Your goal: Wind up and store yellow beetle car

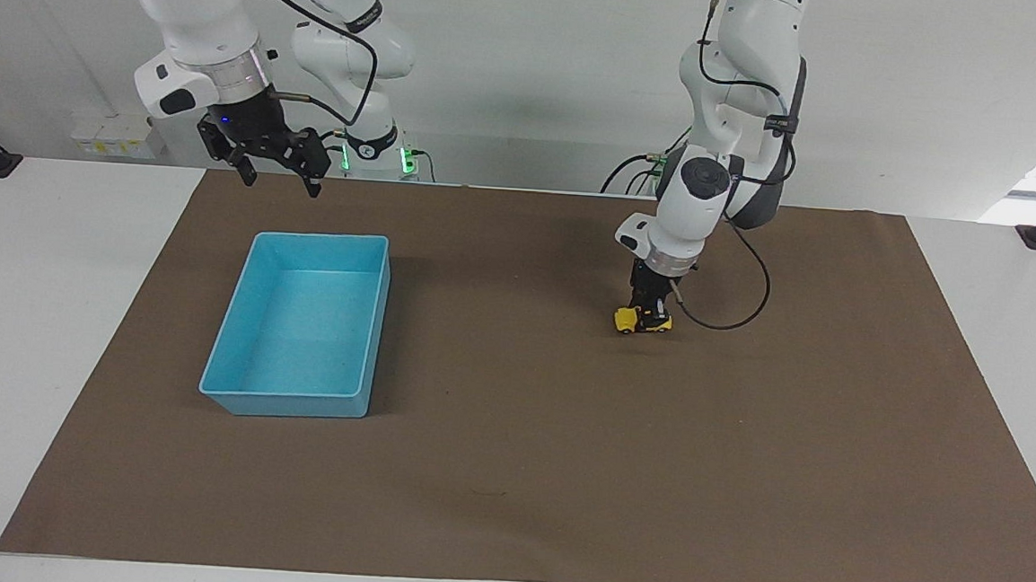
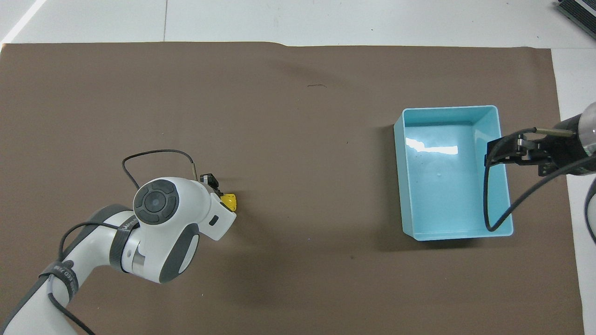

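Note:
The yellow beetle car rests on the brown mat toward the left arm's end of the table. My left gripper reaches straight down onto it and is shut on its body. From overhead only one yellow end of the car shows past the arm's wrist, and the left gripper itself is mostly hidden there. The blue tray stands empty toward the right arm's end. My right gripper waits open in the air above the tray.
A brown mat covers most of the white table. The blue tray is the only other thing on it. A black cable loops from each wrist.

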